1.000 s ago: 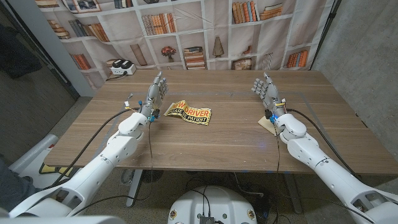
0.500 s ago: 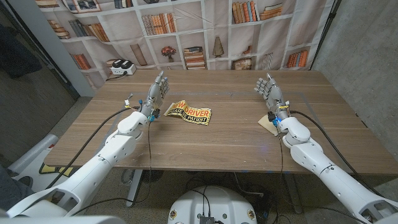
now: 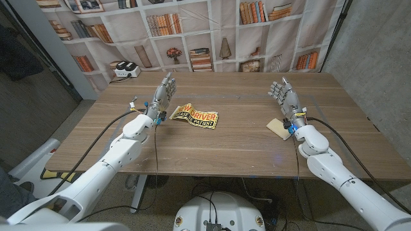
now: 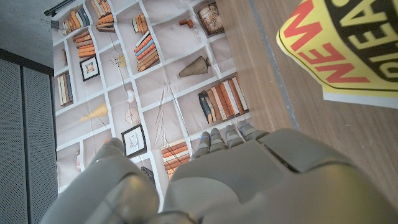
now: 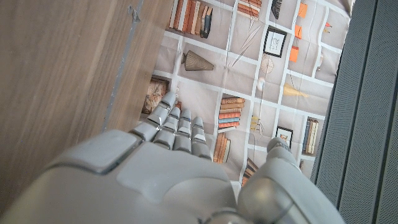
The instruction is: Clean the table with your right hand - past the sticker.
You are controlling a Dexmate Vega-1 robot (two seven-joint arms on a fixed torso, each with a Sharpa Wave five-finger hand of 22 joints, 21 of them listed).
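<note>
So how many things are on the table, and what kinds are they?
Stickers: 1, the yellow sticker
Sponges or cloths: 1, the tan pad beside the right hand
White boxes: 1, the white device at the far corner
Total: 3

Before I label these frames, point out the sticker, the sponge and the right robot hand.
sticker [image 3: 196, 116], head view, its printed middle.
sponge [image 3: 277, 126], head view, its top face.
right robot hand [image 3: 285, 94], head view, its back.
</note>
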